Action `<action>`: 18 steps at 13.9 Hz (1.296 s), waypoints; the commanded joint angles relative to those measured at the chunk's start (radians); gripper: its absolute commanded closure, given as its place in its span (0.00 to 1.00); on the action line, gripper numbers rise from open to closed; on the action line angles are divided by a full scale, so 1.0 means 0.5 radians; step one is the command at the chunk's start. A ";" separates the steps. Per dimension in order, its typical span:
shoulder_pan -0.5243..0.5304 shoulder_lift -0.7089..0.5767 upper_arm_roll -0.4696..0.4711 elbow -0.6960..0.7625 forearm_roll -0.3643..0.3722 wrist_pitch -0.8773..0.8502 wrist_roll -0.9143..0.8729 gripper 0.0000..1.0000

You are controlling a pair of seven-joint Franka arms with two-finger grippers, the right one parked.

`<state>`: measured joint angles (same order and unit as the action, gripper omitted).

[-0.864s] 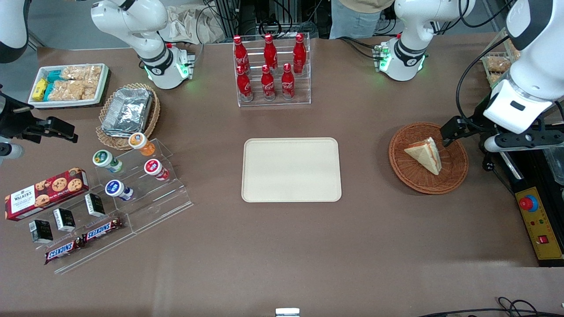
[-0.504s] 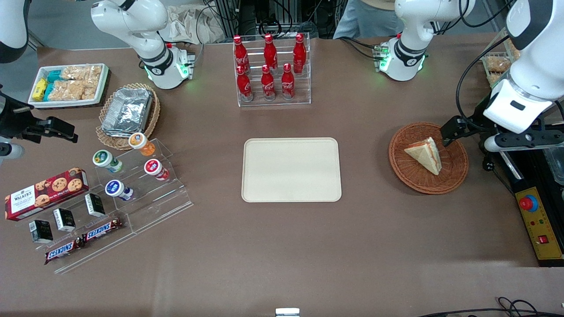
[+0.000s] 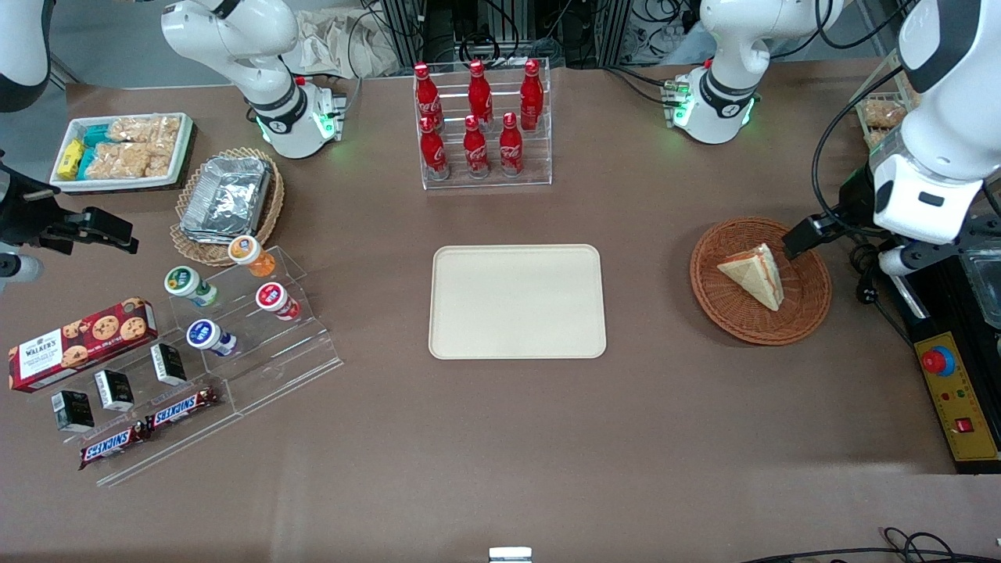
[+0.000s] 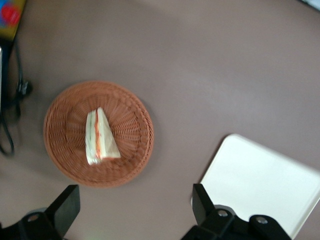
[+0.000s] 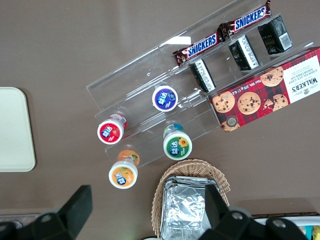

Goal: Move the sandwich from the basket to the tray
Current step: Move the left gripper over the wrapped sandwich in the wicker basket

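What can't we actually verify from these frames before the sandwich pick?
- Gripper height above the basket: wrist view shows open fingers well apart, clear of the sandwich, but no depth.
- Gripper in front view: one dark finger shows at the basket rim; the arm hides the other.
- Sandwich filling: wrist view is blurred, only red-orange and green stripes.
- Tray: cut off by the wrist view's edge and partly covered by a finger.
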<state>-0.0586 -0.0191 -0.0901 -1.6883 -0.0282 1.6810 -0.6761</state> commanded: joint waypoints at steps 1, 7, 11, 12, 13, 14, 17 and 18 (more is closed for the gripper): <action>0.013 -0.072 0.008 -0.065 0.026 -0.051 -0.271 0.00; 0.154 -0.216 0.014 -0.305 0.013 -0.009 -0.372 0.00; 0.172 -0.204 0.018 -0.415 -0.002 0.006 -0.442 0.00; 0.172 -0.213 0.018 -0.482 -0.008 0.070 -0.467 0.00; 0.172 -0.219 0.018 -0.562 -0.008 0.147 -0.516 0.00; 0.172 -0.232 0.018 -0.648 -0.005 0.218 -0.538 0.00; 0.200 -0.287 0.030 -0.927 0.001 0.475 -0.532 0.00; 0.206 -0.284 0.030 -0.995 0.001 0.540 -0.532 0.00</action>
<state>0.0279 -0.1043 -0.0742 -2.0792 -0.0257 1.8822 -0.9294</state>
